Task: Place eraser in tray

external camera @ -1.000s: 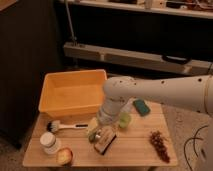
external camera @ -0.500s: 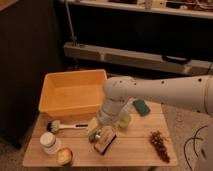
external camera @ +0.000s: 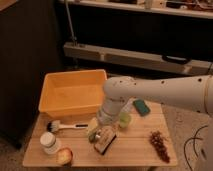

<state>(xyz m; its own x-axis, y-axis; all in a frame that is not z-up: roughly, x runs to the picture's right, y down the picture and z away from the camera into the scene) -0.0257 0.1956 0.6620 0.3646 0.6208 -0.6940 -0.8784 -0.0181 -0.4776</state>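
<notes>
Near the front edge of the table (external camera: pixel 135 150), my gripper (external camera: pixel 101 134) hangs right over the eraser (external camera: pixel 106 145), fingers spread wide and nothing gripped that I can see, so grasp, lift and drop into the tray (external camera: pixel 65 111) at the back-left corner are all still ahead.

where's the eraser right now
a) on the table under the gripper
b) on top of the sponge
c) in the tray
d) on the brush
a: the eraser lies on the table in front of the tray, with the gripper well above it.
</notes>
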